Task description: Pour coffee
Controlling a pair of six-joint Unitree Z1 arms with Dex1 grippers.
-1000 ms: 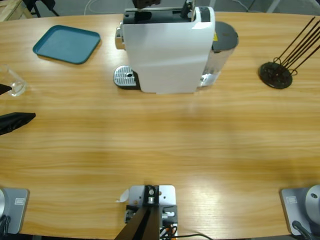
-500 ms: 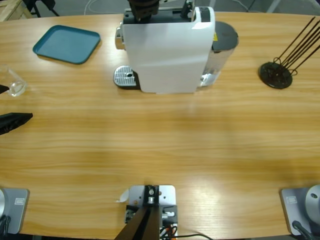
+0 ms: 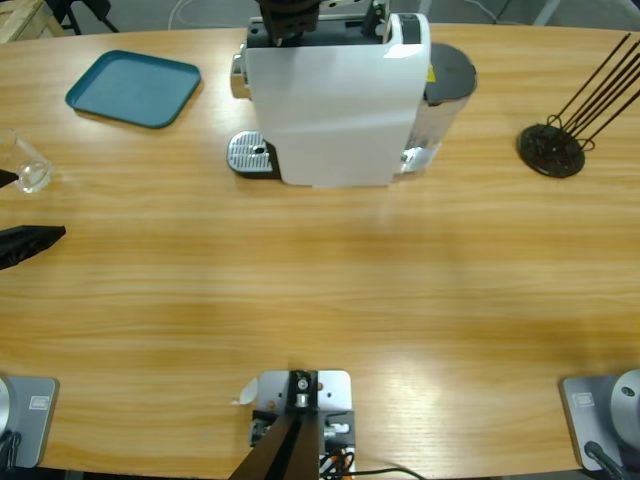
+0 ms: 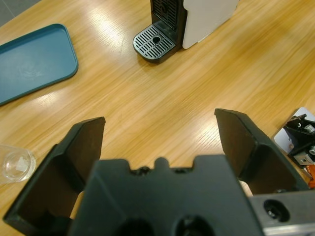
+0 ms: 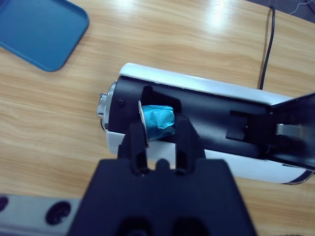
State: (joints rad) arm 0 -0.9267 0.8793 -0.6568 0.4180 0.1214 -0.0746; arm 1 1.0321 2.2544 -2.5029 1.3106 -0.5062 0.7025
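No coffee shows in any view. The white coffee machine [image 3: 335, 105] stands at the table's far middle, its lid raised and its silver drip tray [image 3: 250, 155] bare. My right gripper [image 5: 161, 129] hovers over the machine's black top [image 5: 197, 115], shut on a small blue capsule [image 5: 158, 122] right at the slot. The high view shows this gripper [image 3: 288, 15] at the machine's top edge. At the table's left edge my left gripper [image 4: 160, 120] stands wide open, holding nothing. A clear glass cup [image 4: 16, 164] sits just beside it, also visible in the high view [image 3: 30, 165].
A teal tray [image 3: 135, 88] lies at the far left, also in the left wrist view [image 4: 32, 61]. A black wire rack [image 3: 555, 145] stands at the far right. A dark cable [image 5: 268, 44] runs behind the machine. Bare wood [image 3: 330, 280] spans the table's middle.
The right gripper has come down over the machine's top with the capsule. The left gripper has hardly moved at the left edge.
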